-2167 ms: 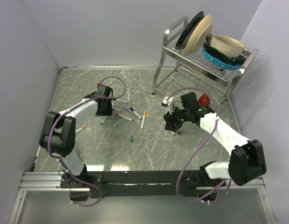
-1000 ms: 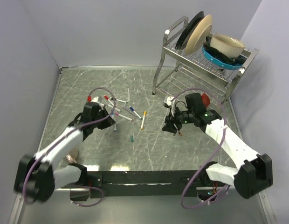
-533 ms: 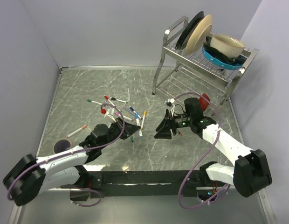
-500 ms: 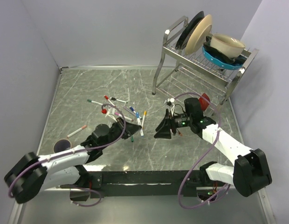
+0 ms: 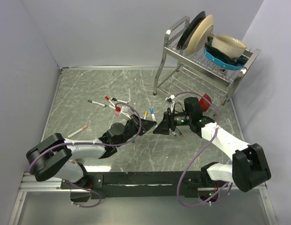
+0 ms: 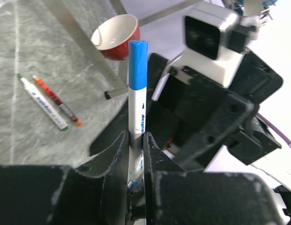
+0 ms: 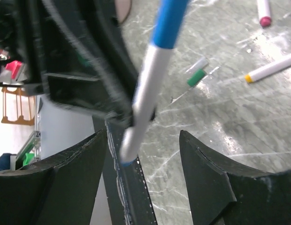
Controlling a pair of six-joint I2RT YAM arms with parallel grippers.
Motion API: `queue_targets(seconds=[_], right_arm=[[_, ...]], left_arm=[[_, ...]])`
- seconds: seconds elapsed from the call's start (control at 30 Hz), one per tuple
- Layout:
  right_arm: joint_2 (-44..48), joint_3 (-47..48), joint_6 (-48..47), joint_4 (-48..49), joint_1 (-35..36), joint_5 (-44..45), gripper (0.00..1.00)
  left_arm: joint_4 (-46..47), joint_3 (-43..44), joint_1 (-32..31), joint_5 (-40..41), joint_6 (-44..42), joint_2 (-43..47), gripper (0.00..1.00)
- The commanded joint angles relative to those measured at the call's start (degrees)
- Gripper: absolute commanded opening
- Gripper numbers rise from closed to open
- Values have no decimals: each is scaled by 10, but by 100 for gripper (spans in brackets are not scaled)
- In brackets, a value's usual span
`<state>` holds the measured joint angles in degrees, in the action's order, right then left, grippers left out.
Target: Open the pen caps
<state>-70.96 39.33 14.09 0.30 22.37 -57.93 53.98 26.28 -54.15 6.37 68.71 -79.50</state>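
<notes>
Two grippers face each other. The left gripper, clamped on a thin white marker barrel, holds its blue plastic cap clear of the grip; the right gripper, jaws spread and empty, faces it, apparently ready to take the pen by its barrel.

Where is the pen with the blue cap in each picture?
Top external: the blue-capped pen is mid-picture, between the two arms' tips, gripped by the left tool.
Left wrist: the pen stands upright at centre, clamped in the left tool.
Right wrist: the pen slants across the upper middle.
Shared landmark: the grey marbled table beneath it.
</notes>
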Motion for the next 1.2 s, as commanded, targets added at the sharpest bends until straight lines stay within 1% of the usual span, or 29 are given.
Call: queue_targets(seconds=[0.0,0.17,0.23,0.27,0.3,0.33,0.37,0.47,0.5,0.53,0.57,0.6,0.67,0.7,0.73,0.77,0.83,0.87,0.9,1.0,1.03,1.07,1.13,1.17], right_arm=[[-6,23,0,6,1,22,68],[-4,28,-6,2,2,25,64],[0,28,-7,3,0,26,59],[0,27,-7,3,1,26,54],[-1,28,-8,3,0,25,44],[-1,28,-9,2,0,22,37],[-1,28,-12,2,1,20,21],[-5,32,-21,1,1,18,0],[-6,33,-25,-10,1,18,0],[-5,35,-29,-17,1,17,0],[-5,36,-38,-20,1,13,0],[-5,38,-42,-22,0,11,0],[-7,46,-71,-42,0,0,0],[-9,49,-80,-50,1,-14,0],[-12,52,-94,-69,0,-25,0],[-16,62,-133,-85,0,-38,0],[-23,68,-163,-117,0,-66,0],[-29,79,-206,-134,0,-77,0],[-31,85,-226,-157,1,-89,0],[-38,92,-251,-180,0,-103,0],[-39,93,-255,-189,0,-107,0],[-40,94,-255,-189,1,-108,0],[-43,96,-259,-195,1,-108,0],[-44,96,-259,-195,1,-108,0]], left_arm=[[60,25,-10,14,6,-11,1],[63,25,-16,7,8,-21,1],[65,25,-16,4,10,-28,1],[67,25,-17,2,11,-31,1],[69,25,-17,-2,13,-36,1],[76,25,-17,-5,14,-39,1],[80,25,-17,-7,14,-42,1],[83,26,-17,-10,13,-43,1],[80,26,-17,-9,8,-38,2],[76,26,-17,-7,5,-34,6],[69,25,-17,-3,1,-29,13],[62,21,-17,1,-3,-16,33],[45,16,-17,15,-12,-1,48],[35,11,-17,21,-21,14,62],[25,11,-17,34,-24,22,69],[-2,11,-16,39,-28,37,77],[-26,12,-16,51,-38,50,81],[-36,14,-15,60,-42,58,83],[-52,15,-14,64,-46,63,83],[-76,22,-13,72,-55,70,82],[-79,25,-13,73,-58,71,81],[-85,31,-12,73,-64,70,77],[-95,36,-13,73,-69,69,74],[-98,41,-13,73,-75,68,69]])
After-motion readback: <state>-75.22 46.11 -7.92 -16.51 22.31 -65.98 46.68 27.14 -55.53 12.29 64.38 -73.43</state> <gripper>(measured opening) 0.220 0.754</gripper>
